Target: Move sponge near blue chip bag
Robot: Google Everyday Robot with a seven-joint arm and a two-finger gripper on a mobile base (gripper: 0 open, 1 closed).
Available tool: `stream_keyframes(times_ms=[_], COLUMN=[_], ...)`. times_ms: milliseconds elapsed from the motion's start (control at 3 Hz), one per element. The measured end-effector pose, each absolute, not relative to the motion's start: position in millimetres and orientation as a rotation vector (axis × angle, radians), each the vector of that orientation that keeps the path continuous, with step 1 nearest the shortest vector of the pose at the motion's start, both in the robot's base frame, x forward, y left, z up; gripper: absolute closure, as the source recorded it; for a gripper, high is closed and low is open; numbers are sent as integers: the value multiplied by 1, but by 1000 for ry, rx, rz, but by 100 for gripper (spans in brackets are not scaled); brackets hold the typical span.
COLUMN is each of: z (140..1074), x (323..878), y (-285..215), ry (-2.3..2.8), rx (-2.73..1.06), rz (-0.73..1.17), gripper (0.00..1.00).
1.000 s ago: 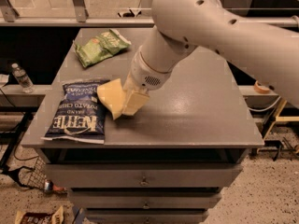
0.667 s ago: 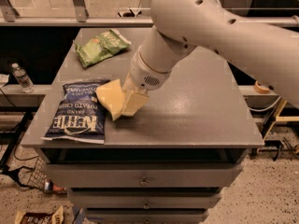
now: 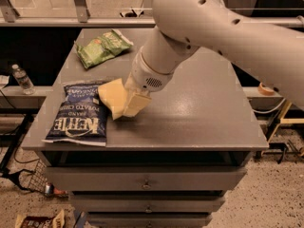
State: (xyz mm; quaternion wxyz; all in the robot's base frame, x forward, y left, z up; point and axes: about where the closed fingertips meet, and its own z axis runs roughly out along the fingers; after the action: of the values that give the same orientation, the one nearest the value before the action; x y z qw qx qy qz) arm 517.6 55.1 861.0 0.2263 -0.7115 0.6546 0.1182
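The pale yellow sponge is tilted on edge on the grey table, its left corner touching the right edge of the blue chip bag. The bag lies flat at the table's front left with white "Kettle" lettering. My gripper comes down from the upper right and is opening at the sponge's right side, low over the tabletop. One cream finger shows in front of the sponge; the other is hidden behind it.
A green chip bag lies at the table's back left. The grey table has drawers below its front edge. A water bottle stands on a lower shelf to the left. My large arm spans the upper right.
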Motion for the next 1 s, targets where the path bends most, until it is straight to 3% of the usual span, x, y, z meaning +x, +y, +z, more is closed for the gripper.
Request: stream_keyframes(times_ms=[333, 1000], z=[861, 863], x=[517, 522], y=[56, 46], ry=[1802, 1803], rx=[-1964, -1995], rz=[325, 280], gripper=[0, 0])
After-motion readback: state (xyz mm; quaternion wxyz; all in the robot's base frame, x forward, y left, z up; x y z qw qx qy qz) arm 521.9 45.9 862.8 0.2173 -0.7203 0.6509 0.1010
